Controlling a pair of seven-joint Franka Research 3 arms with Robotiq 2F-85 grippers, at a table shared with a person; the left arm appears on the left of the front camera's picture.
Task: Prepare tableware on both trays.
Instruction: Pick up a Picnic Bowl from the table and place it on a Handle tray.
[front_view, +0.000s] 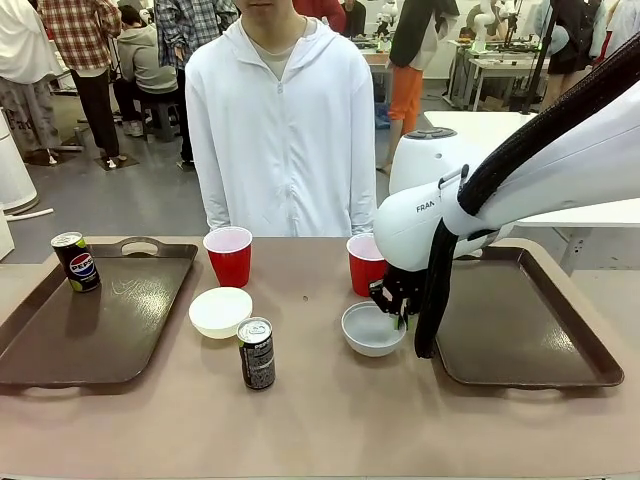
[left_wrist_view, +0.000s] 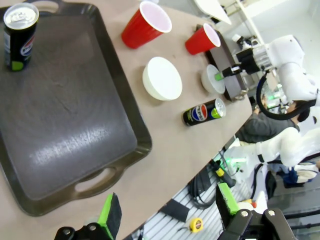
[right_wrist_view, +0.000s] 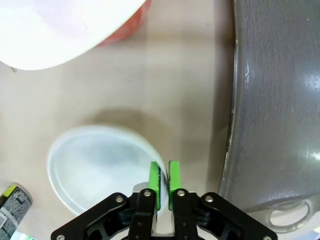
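Note:
My right gripper is shut on the right rim of the greyish bowl, which sits on the table just left of the right tray. A red cup stands right behind that bowl. Another red cup, the cream bowl and a dark soda can stand mid-table. A second can stands in the far corner of the left tray. My left gripper hangs open short of that tray's near end, holding nothing.
A person in a white hooded jacket stands at the table's far edge, hands out of sight. The right tray's floor is bare. My right arm reaches over the right tray's left part. Bare tabletop runs along the near edge.

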